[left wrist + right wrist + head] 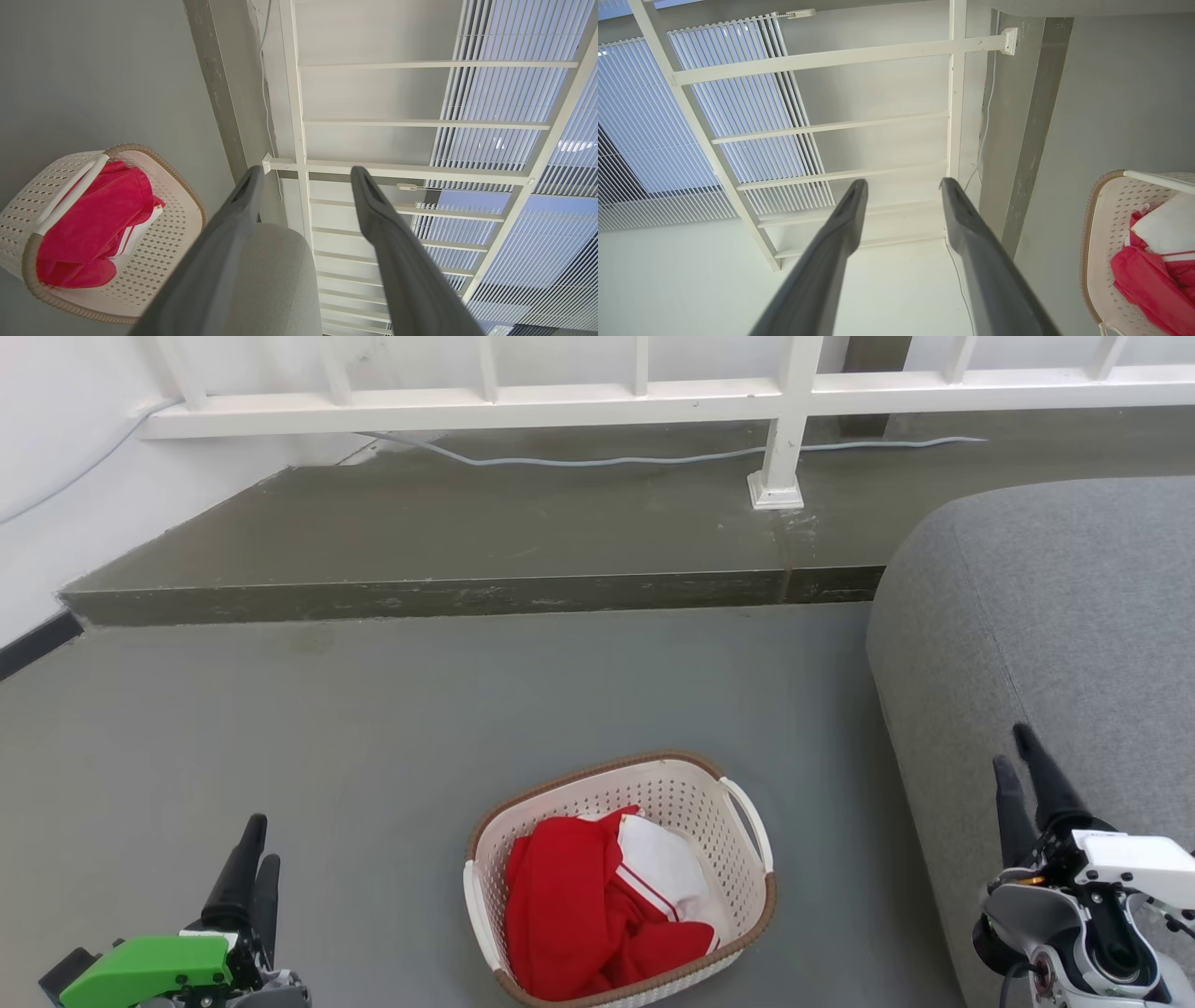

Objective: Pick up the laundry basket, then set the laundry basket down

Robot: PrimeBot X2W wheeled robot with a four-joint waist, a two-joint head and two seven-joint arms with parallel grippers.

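Jaws on both arms stand released, gripping nothing: the left gripper [260, 845] over bare floor [373, 709], the right gripper [1014, 751] in front of the grey sofa [1046, 616]. Between them, touching neither, the laundry basket [597, 771] sits on the floor just beside the sofa, red-and-white clothes [579, 905] inside.

txt: none legible | labels/brands/nos: none | all 3 views

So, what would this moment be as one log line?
laundry basket: on floor, red clothes inside | left gripper: jaws open, empty | right gripper: jaws open, empty | pickup: not begun
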